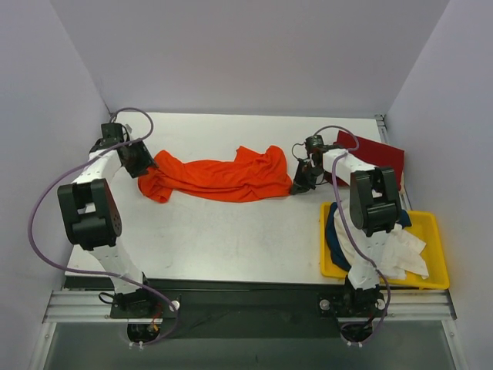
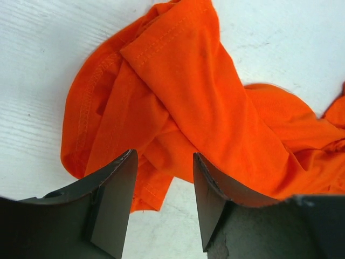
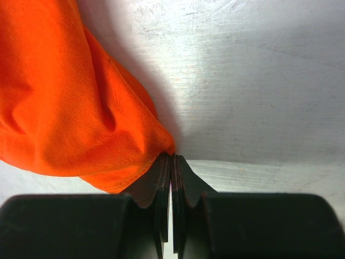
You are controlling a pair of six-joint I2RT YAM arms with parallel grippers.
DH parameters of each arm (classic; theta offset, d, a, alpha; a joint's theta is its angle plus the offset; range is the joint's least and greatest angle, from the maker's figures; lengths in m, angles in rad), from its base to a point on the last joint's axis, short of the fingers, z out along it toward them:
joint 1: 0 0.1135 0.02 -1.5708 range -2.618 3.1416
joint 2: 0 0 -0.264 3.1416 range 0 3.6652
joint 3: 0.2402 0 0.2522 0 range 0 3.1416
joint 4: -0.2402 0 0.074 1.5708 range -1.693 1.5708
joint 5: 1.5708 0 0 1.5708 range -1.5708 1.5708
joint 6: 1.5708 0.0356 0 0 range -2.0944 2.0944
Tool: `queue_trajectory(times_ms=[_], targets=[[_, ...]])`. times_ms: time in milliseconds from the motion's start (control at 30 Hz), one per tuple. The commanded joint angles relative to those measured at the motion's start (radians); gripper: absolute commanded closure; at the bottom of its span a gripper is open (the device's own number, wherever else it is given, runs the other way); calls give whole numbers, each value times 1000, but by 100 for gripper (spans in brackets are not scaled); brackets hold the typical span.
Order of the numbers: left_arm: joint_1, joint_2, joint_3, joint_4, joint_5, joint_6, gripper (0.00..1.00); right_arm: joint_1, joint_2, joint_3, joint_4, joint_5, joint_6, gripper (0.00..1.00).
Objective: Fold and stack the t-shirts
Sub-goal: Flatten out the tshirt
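Observation:
The bright orange t-shirt (image 1: pixel 219 176) lies crumpled in a long band across the middle of the table. My left gripper (image 1: pixel 145 166) is open at its left end; in the left wrist view the jaws (image 2: pixel 163 154) stand wide apart low over a bunched hem of the orange shirt (image 2: pixel 183 81). My right gripper (image 1: pixel 296 187) is at the shirt's right end. In the right wrist view it (image 3: pixel 172 156) is shut, pinching a corner of the orange cloth (image 3: pixel 70 97) at its tips. A dark red t-shirt (image 1: pixel 377 154) lies flat at the back right.
A yellow bin (image 1: pixel 431 223) stands at the front right, behind my right arm. It holds a white shirt (image 1: pixel 397 250) and a navy shirt (image 1: pixel 335 235). Purple walls close in the table at the left, back and right.

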Motion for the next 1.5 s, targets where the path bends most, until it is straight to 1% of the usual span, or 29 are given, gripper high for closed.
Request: queue_trajectory(times_ms=[0,133,333,500,700,800,900,1033,1067,1133,1200,1233,1267,1300,1467], targets=[[-2,45,65,52,-37,3,45,-5,-30,15,-33,-23,0,100],[-1,101,119,52,-49,6,47,-5,-31,22,-39,-31,0,100],[-3,176,181,62,-40,6,48,-5,-27,32,-50,-45,1,100],[-3,250,252,39,-48,6,49,-5,-30,35,-59,-45,-2,100],[-3,302,312,33,-56,-5,57,-5,-24,58,-75,-51,-8,100],[-8,325,336,3,-68,-5,57,-6,-18,71,-84,-51,-10,100],[-14,326,330,6,-92,-3,52,-11,-16,81,-88,-51,-10,100],[-15,357,346,-4,-88,-5,52,-16,-10,93,-95,-54,-8,100],[-17,362,349,-7,-82,-3,54,-17,-8,100,-95,-56,-8,100],[-21,369,353,-6,-71,0,64,-19,-7,108,-99,-65,-4,100],[-25,371,359,-9,-59,0,78,-20,-11,122,-105,-77,6,100],[-26,366,364,-14,-56,-3,91,-22,-17,127,-108,-80,9,100],[-23,362,376,-24,-48,-5,96,-23,-37,131,-111,-85,18,100],[-25,357,382,-30,-45,-6,100,-23,-51,142,-113,-85,24,100],[-12,271,416,-24,-33,-63,100,-40,-160,177,-124,-82,62,100]])
